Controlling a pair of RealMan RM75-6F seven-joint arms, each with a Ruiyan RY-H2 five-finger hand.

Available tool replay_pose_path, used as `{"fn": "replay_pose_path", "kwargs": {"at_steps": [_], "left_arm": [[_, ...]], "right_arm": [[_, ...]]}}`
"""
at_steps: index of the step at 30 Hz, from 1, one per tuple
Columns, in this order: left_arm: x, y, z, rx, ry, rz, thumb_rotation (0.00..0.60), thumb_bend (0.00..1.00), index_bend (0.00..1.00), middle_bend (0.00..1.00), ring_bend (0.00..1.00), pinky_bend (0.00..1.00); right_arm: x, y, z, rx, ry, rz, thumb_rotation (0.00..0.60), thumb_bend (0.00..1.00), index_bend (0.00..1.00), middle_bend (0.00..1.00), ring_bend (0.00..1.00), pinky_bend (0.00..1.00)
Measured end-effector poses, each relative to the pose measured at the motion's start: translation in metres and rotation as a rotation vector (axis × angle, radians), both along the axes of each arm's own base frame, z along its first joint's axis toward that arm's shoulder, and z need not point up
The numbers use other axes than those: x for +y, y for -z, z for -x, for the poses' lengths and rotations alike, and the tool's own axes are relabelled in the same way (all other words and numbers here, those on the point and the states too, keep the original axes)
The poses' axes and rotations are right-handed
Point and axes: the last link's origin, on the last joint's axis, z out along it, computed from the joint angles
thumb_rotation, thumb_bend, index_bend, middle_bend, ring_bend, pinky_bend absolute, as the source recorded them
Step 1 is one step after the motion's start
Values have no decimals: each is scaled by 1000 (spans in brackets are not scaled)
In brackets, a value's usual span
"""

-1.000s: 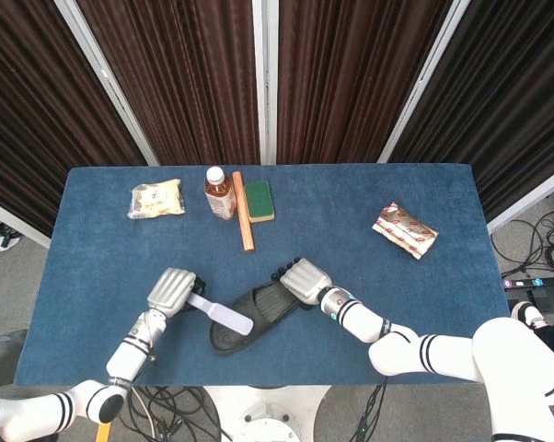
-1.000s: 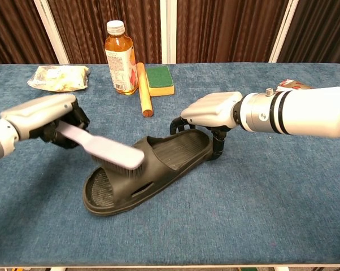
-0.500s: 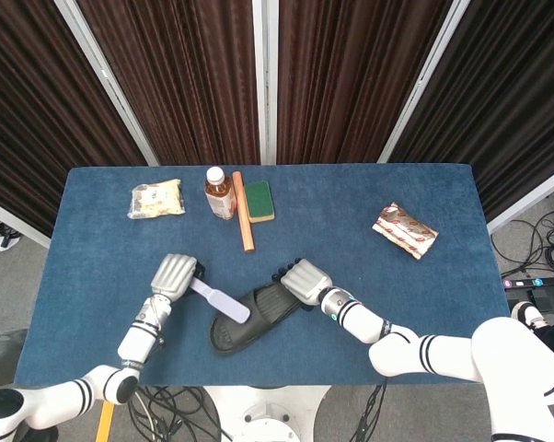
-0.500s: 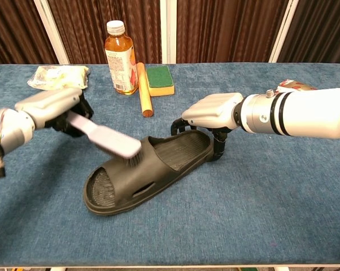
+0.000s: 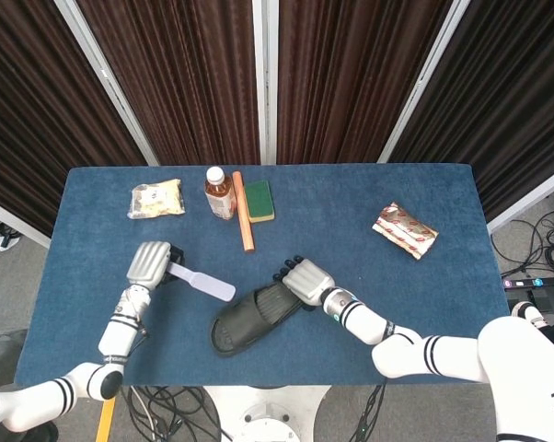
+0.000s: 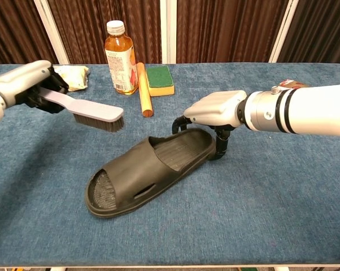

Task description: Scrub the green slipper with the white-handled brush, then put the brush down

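Observation:
The dark green slipper (image 5: 251,319) (image 6: 146,169) lies on the blue table, toe toward the front left. My right hand (image 5: 303,279) (image 6: 215,110) grips its heel end, fingers curled over the rim. My left hand (image 5: 149,263) (image 6: 24,82) holds the white-handled brush (image 5: 201,282) (image 6: 91,112) by its handle. The brush hangs in the air, bristles down, left of and apart from the slipper.
At the back stand a tea bottle (image 5: 219,192) (image 6: 118,57), an orange stick (image 5: 243,223) (image 6: 143,88) and a green-yellow sponge (image 5: 258,201) (image 6: 160,81). A snack bag (image 5: 156,199) (image 6: 68,77) lies back left, a red-striped packet (image 5: 404,230) far right.
My left hand has lifted the brush off the slipper and carried it left and back. The right hand stays on the heel; the slipper has barely shifted.

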Motion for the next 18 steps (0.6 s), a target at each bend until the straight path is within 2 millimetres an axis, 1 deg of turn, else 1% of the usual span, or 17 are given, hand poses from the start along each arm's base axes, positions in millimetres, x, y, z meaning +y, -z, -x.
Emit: {"fn": "replay_pose_path", "kwargs": {"at_steps": [2,4,6,7,8,10,11,12,13,14,15,16,18], "left_arm": [[2,0,4,22,-7,-8,600,828,991,999,914,1000],[5,2,12,54,-31,-11,600,815,945,977,866,1000],[10,4,20,80,-69,-5,600,780,876,934,819,1000],[11,6,23,89,-85,-2,600,746,836,901,787,1000],[13,7,26,99,-99,1,600,685,787,853,740,1000],[15,10,28,123,-118,4,600,562,727,791,679,1000],[15,11,28,133,-120,6,600,446,675,747,633,1000],[16,13,28,143,-123,9,600,357,633,712,598,997],[16,14,27,150,-123,10,600,309,606,688,575,992],[16,14,27,157,-121,9,598,253,563,649,537,971],[16,15,25,164,-119,7,584,209,509,597,485,915],[16,16,24,167,-117,5,572,194,485,572,461,882],[16,16,21,169,-111,0,509,160,394,470,354,722]], "right_arm": [[1,-4,-1,-9,1,5,600,0,0,0,0,0],[1,-9,-2,-20,2,14,600,0,0,0,0,0],[1,-18,-2,-33,3,30,600,0,0,0,0,0],[1,-23,-2,-38,4,39,600,0,0,0,0,0],[0,-30,-1,-45,5,54,600,0,0,0,0,0],[-1,-43,0,-56,8,80,600,0,0,0,0,0],[-1,-51,1,-65,11,99,600,0,0,0,0,0],[-2,-58,3,-71,14,114,600,0,0,0,0,0],[-1,-65,5,-77,18,128,600,0,0,0,0,0],[0,-73,8,-86,25,147,600,0,0,0,0,0],[1,-80,11,-95,30,162,600,0,0,0,0,0],[1,-87,13,-105,35,178,600,0,0,0,0,0],[3,-103,19,-126,47,213,600,0,0,0,0,0]]}}
